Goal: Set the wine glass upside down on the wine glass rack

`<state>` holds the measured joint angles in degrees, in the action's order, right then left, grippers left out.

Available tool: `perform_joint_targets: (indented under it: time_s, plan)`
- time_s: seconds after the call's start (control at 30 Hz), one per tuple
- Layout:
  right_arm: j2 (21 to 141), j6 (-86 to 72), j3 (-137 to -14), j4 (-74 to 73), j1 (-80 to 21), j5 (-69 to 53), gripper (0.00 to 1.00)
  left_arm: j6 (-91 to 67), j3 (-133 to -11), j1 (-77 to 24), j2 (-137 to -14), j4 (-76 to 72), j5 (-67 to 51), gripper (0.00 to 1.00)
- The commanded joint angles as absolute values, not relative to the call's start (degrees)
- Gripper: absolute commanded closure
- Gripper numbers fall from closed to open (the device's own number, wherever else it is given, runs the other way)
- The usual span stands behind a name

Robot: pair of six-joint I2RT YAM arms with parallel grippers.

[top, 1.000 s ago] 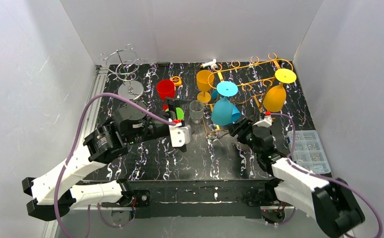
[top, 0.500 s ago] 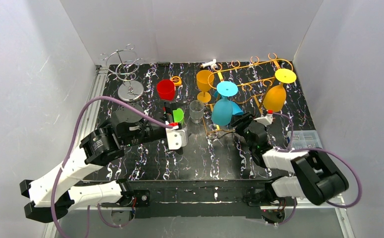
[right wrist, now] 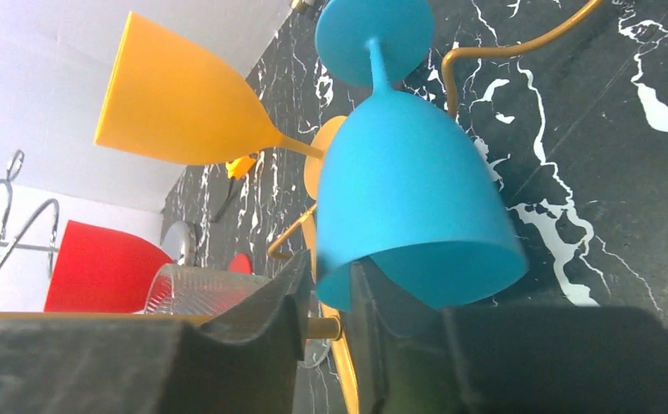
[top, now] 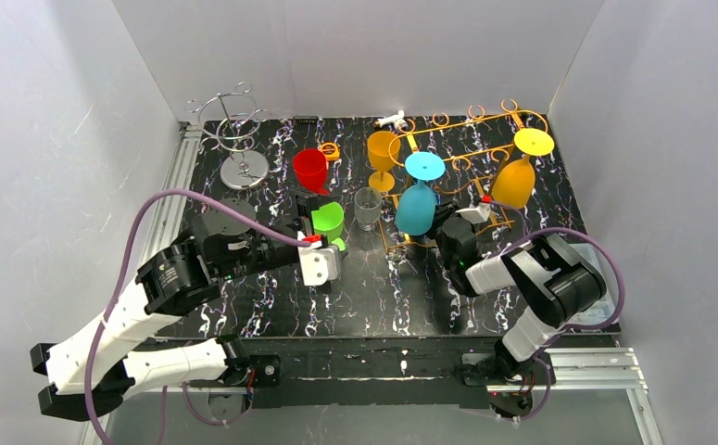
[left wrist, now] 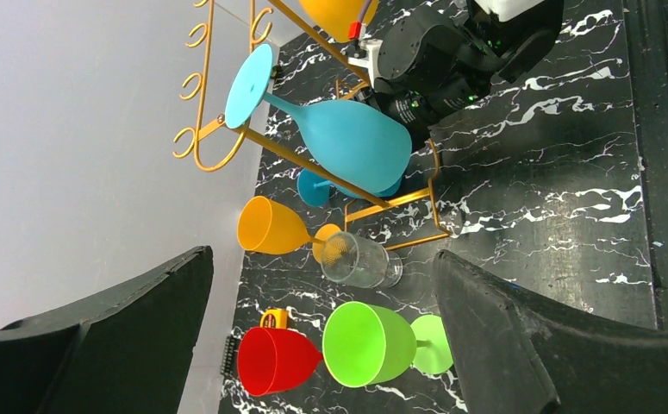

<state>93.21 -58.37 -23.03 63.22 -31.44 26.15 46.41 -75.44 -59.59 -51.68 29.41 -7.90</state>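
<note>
Black marbled tabletop (top: pixel 383 297), enclosed by white walls (top: pixel 355 56). Blue wine glass (top: pixel 417 209) is seen hung bowl-down on gold rack (left wrist: pixel 212 69), its foot caught over the rails; it already hung there a moment ago. Right gripper (right wrist: pixel 327 297) is set at the rim, jaws close together; whether the rim is pinched cannot be told. Lifting is judged outstanding. Left gripper (left wrist: pixel 321 263) is held spread wide, empty, facing green glass (left wrist: pixel 365 343).

Our left arm (top: pixel 142 297) reaches from 7 o'clock, then bends toward 3 o'clock. Our left gripper (left wrist: pixel 323 260) stands spread wide. Our right arm (top: pixel 559 278) folds tight at 4 o'clock, wrist aimed at 11. Our right gripper (right wrist: pixel 326 297) shows only a slim gap.
</note>
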Motion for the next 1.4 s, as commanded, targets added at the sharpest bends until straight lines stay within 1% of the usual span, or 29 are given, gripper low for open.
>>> perform_joint_targets:
  time_s: [0.0, 0.1, 0.2, 0.3, 0.4, 0.6, 0.8, 0.93, 1.0, 1.03, 1.07, 1.13, 1.2, 1.27, 1.3, 1.37]
  plan:
    - [94.13, -57.5, -24.3, 68.97, -32.22, 31.1, 0.78, 46.48, -75.32, -59.33, -50.06, 31.0, -7.23, 0.02]
    - [89.69, -54.78, -23.95, 65.49, -33.33, 32.66, 0.99, 46.33, -75.38, -59.33, -49.85, 31.18, -7.27, 0.02]
    - [81.49, -51.26, -24.32, 56.56, -33.83, 34.32, 0.99, 46.03, -75.69, -59.33, -49.75, 31.29, -7.46, 0.02]
    - [73.86, -48.94, -23.14, 51.61, -33.88, 34.59, 0.99, 46.0, -76.0, -59.33, -49.75, 31.38, -7.35, 0.02]
    - [64.39, -48.18, -21.76, 41.32, -34.13, 35.9, 0.99, 46.09, -76.32, -59.34, -49.74, 31.38, -7.51, 0.02]
    - [42.49, -48.16, -20.48, 14.6, -36.22, 40.11, 0.99, 45.34, -77.46, -59.33, -50.72, 31.77, -8.25, 0.02]
    - [23.09, -51.11, -20.64, -8.01, -38.58, 37.63, 0.99, 44.68, -77.52, -59.35, -51.79, 31.82, -9.73, 0.02]
    - [13.76, -51.54, -25.19, -23.34, -38.76, 35.06, 0.99, 43.66, -78.53, -59.35, -53.1, 31.73, -10.9, 0.02]
    - [10.2, -49.22, -29.4, -31.26, -38.76, 31.79, 0.99, 42.95, -78.74, -59.33, -54.14, 31.64, -12.27, 0.02]
    - [8.96, -46.83, -35.34, -36.53, -38.15, 25.75, 0.99, 41.8, -77.5, -59.37, -54.74, 29.37, -14.36, 0.02]
    - [8.41, -45.31, -38.93, -39.43, -36.84, 22.98, 0.99, 39.99, -77.03, -59.37, -55.3, 27.8, -15.37, 0.02]
    - [7.76, -42.13, -47.11, -45.82, -31.4, 14.19, 0.99, 32.78, -77.19, -59.36, -59.16, 25.32, -18.49, 0.02]
    - [8.33, -40.38, -52.28, -49.0, -26.6, 5.84, 0.99, 26.44, -77.19, -59.37, -62.37, 21.78, -21.12, 0.02]
    - [6.57, -40.88, -54.22, -47.74, -24.72, -6.02, 0.99, 21.28, -79.47, -59.41, -68.49, 15.27, -22.5, 0.02]
    - [3.71, -41.54, -54.89, -43.6, -24.7, -11.38, 0.99, 18.06, -85.76, -59.44, -74.56, 12.28, -23.67, 0.07]
    - [3.54, -41.13, -55.46, -41.28, -24.7, -13.5, 0.99, 14.2, -90.98, -59.42, -79.01, 12.42, -24.88, 0.14]
